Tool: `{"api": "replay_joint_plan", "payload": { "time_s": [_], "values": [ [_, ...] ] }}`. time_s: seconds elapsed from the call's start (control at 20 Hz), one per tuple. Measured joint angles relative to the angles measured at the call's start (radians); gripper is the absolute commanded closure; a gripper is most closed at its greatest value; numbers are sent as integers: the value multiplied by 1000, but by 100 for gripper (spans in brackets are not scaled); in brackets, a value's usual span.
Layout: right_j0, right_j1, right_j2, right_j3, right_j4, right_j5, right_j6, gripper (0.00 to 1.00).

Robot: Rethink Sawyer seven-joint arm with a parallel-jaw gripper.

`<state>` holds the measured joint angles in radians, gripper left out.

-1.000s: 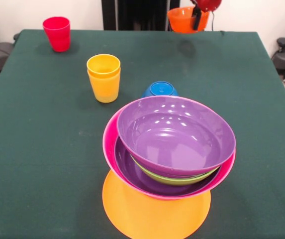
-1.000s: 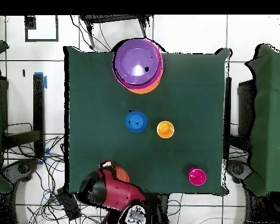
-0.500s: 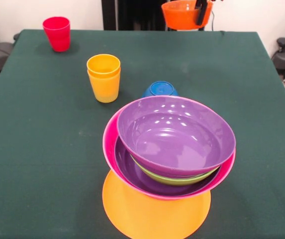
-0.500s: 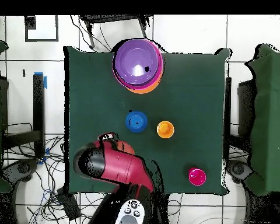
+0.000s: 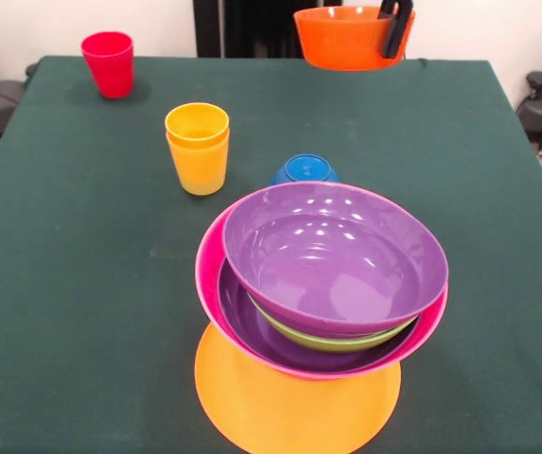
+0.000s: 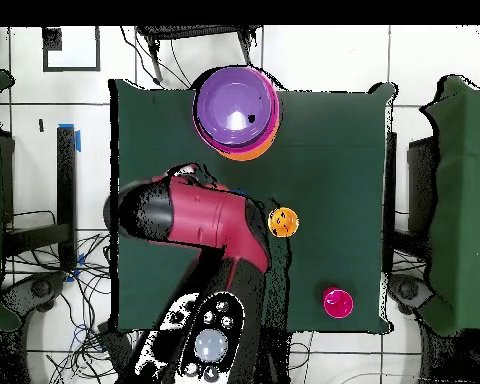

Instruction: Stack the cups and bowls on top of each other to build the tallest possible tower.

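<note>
At the top edge of the front view the end effector [image 5: 395, 26] shows only as dark fingers [image 5: 398, 33] that pinch the rim of the small red-orange bowl [image 5: 346, 40]. The bowl hangs in the air above the middle of the tabletop [image 5: 81, 265]. The upper part of the end effector is cut off by the picture edge, so its wrist is not seen here. In the overhead view the red arm [image 6: 199, 215] lies over the middle of the tabletop and hides the held bowl and the end effector completely.

The tower [image 5: 323, 284] stands at the near side of the tabletop. Its base is the large orange bowl [image 5: 294, 402], of which only the lower part shows, and it looks flat from this angle. On it sits the large pink bowl [image 5: 206, 274], seen only as a rim. Inside are a purple bowl [image 5: 252, 326], then the lime green bowl [image 5: 327, 340] as a thin strip, then the second purple bowl [image 5: 332, 255] on top, tilted a little.

Just behind the tower the small blue bowl [image 5: 304, 170] is half hidden by it; it seems to lie upside down. The yellow cups [image 5: 197, 147] stand one inside the other, left of the blue bowl. The red cup [image 5: 108, 63] stands alone at the far left corner.
</note>
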<state>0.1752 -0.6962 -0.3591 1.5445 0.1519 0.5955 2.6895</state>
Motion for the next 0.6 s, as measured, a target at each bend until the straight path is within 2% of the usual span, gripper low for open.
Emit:
{"api": "replay_joint_plan", "payload": {
  "time_s": [0.1,0.15,0.3,0.4,0.6],
  "values": [
    [-5,13,-1,-63,-11,41,0,100],
    [-12,29,-1,-133,-20,84,0,100],
    [-22,49,-1,-208,-29,125,0,100],
    [-40,77,0,-300,-33,167,0,100],
    [-73,122,7,-416,-34,192,0,100]
  ]
}}
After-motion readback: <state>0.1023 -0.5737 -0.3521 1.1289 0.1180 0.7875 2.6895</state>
